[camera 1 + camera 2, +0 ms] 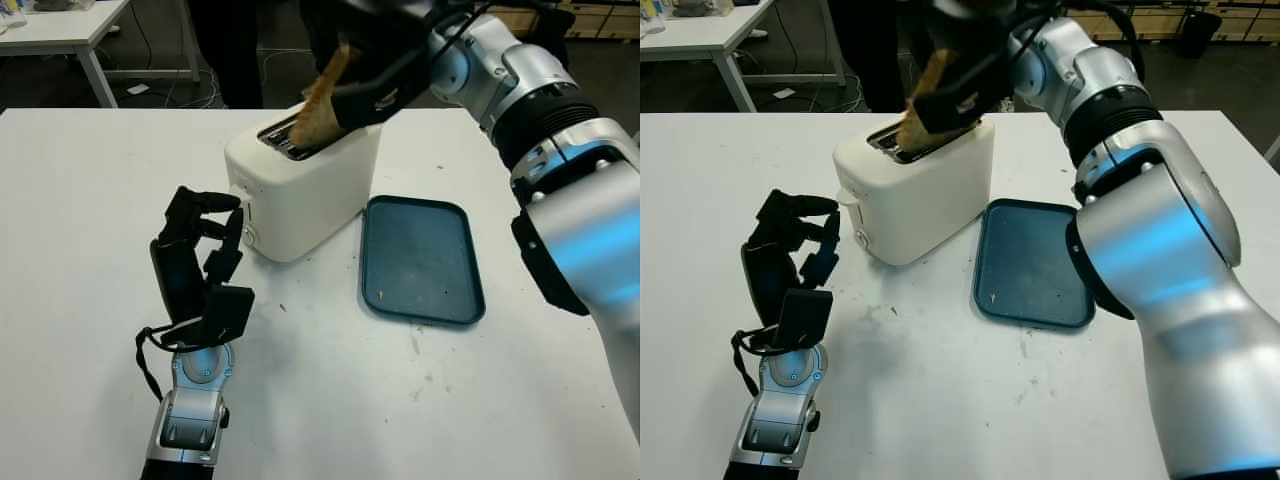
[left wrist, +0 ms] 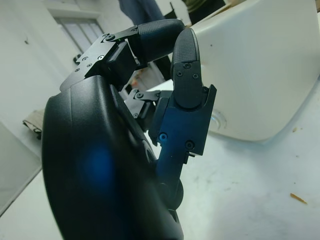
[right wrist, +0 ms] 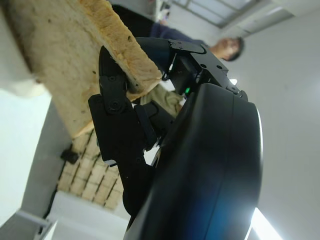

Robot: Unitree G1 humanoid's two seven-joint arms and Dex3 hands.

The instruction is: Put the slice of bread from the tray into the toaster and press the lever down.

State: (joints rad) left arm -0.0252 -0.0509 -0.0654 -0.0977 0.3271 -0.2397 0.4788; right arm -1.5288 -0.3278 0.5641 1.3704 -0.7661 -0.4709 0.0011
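We have the slice of bread (image 1: 322, 98) clamped in our right hand (image 1: 372, 88), fingers closed on its upper part, and it is tilted over the toaster (image 1: 300, 185) with its lower edge at the mouth of one of the top slots; from the head views we judge it is just entering rather than seated, since most of the slice stands clear above the white body. The toaster sits near the middle of the table (image 1: 80, 200), and the tray (image 1: 420, 258) lies just beside it at about four o'clock, bare but for a few crumbs, so the pickup is done. Our left hand (image 1: 200, 265) is at about seven o'clock from the toaster, near its front end face where the knob (image 1: 249, 236) is, with its fingers curled and nothing in them; it is close to the toaster but not touching it. The lever looks to be on that same face, just above the knob, and appears not yet pressed. What is left, as we read it: straighten the slice so it drops fully into the slot, let go with the right hand, then push the lever down, for which the left hand seems well placed. A person shows in the right wrist view behind the hand.
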